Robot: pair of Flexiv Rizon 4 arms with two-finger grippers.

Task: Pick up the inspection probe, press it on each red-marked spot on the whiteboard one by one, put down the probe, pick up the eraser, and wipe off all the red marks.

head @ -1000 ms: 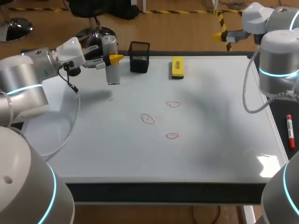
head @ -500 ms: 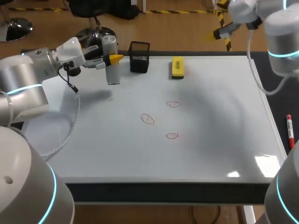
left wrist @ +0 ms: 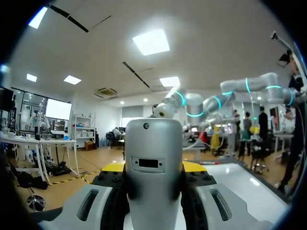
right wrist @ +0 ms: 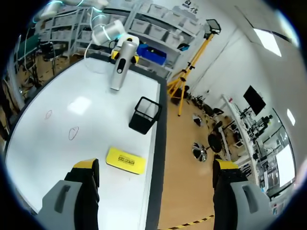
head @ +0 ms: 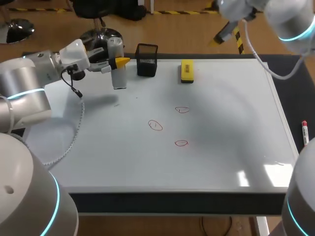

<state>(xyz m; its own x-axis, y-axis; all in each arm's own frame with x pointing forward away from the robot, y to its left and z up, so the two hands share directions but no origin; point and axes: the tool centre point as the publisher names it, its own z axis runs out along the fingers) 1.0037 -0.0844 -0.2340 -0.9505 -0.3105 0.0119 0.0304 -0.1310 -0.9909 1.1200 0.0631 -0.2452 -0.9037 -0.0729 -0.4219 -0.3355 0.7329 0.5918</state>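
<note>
Your left claw (head: 118, 62) clasps the probe (head: 118, 78) upright, evidently for pressing the red marks (head: 155, 125); your right claw (right wrist: 156, 167) hangs spread near the eraser (right wrist: 125, 160), awaiting wiping.

no legible text, eraser (right wrist: 125, 160) label unreadable

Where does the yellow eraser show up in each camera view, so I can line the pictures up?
Head view: the yellow eraser lies near the far edge of the whiteboard, right of the black mesh holder.
Left wrist view: not in it; the inspection probe fills the middle.
Right wrist view: the eraser lies just ahead of the open right gripper.
Shared landmark: the black mesh holder, beside the eraser.
</note>
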